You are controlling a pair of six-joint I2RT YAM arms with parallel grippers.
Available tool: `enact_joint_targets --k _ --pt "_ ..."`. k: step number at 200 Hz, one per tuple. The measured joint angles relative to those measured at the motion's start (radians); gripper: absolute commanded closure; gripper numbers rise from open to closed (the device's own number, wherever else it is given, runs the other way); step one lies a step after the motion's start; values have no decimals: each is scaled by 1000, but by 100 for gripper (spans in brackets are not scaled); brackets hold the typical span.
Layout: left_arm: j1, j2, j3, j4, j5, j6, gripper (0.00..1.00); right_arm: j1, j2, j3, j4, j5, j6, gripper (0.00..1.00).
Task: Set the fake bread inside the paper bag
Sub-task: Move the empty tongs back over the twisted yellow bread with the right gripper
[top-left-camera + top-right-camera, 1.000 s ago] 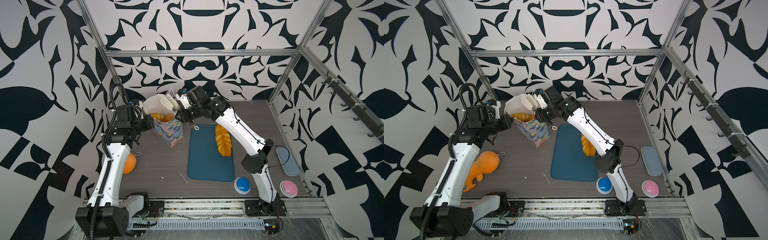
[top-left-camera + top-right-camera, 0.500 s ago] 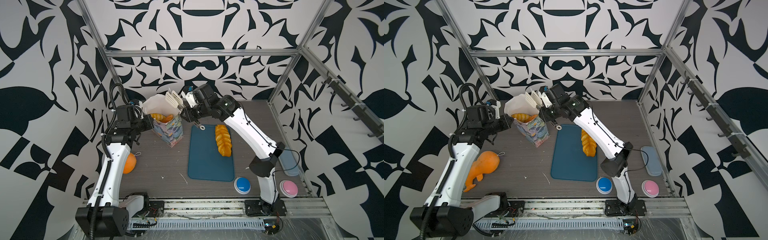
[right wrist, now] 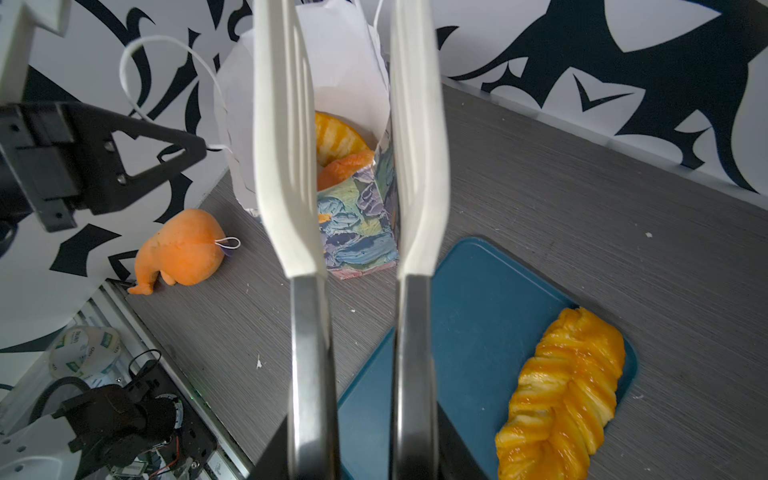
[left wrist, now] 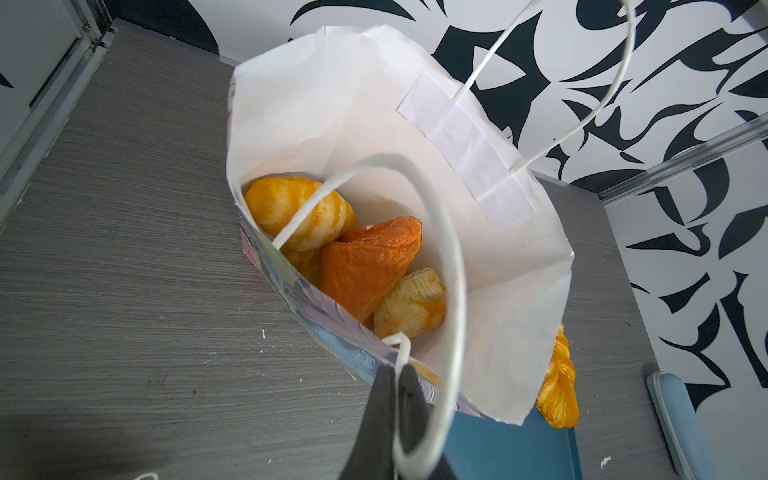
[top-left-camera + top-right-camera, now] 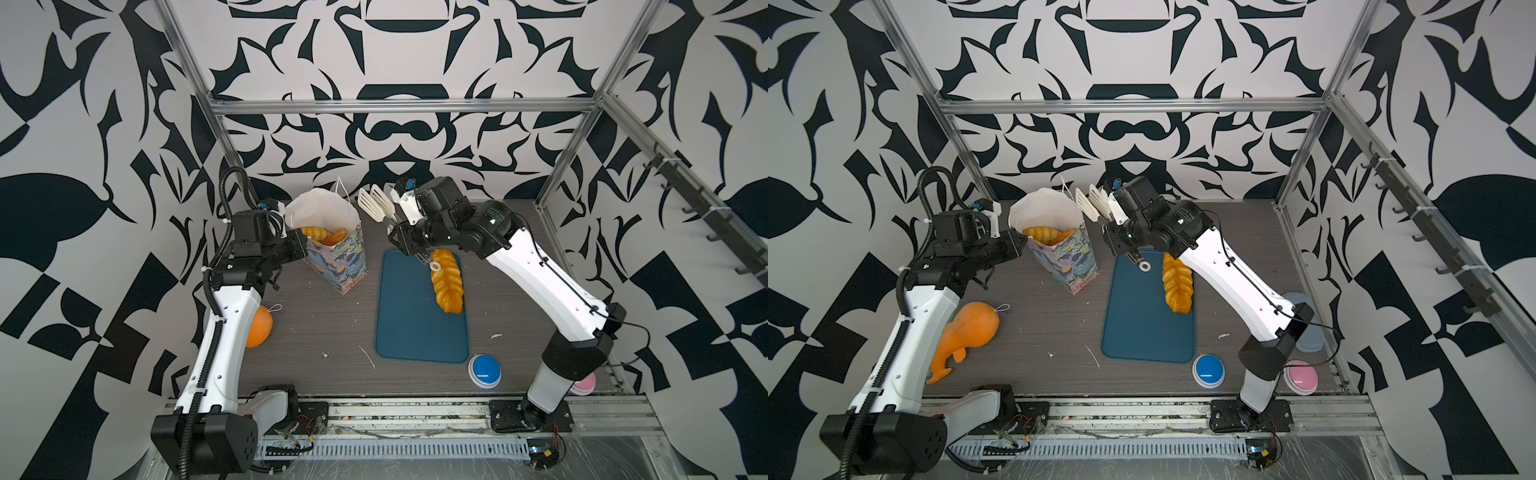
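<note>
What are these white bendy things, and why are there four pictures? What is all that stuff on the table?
Those are two robot arms. Two pictures look down from above, almost alike, like two eyes. The other two come from small cameras on the arms' wrists. On the grey table stands a paper bag with toy bread inside. A braided loaf lies on a blue mat. Nearby lie an orange plush toy, a blue button and a pink button. The left end effector, that arm's pinching hand, is shut on the bag's string handle. The right end effector holds white-tipped tongs, and they are empty.
</note>
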Motion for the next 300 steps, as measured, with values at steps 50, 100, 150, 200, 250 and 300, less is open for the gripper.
enact_joint_targets --k 50,100,150,200,250,300 --pt "2 0 0 0 1 0 100 -70 -123 -162 3 24 -5 60" --pt "2 0 0 0 4 0 100 -156 -222 -337 1 26 -1 59" --pt "2 0 0 0 4 0 100 -233 -289 -499 3 19 10 60" --pt "2 0 0 0 6 0 100 -330 -360 -642 16 -16 29 60" --pt "2 0 0 0 7 -1 100 -400 -388 -777 69 -80 48 60" --pt "2 0 0 0 8 -1 100 -470 -390 -882 110 -123 62 61"
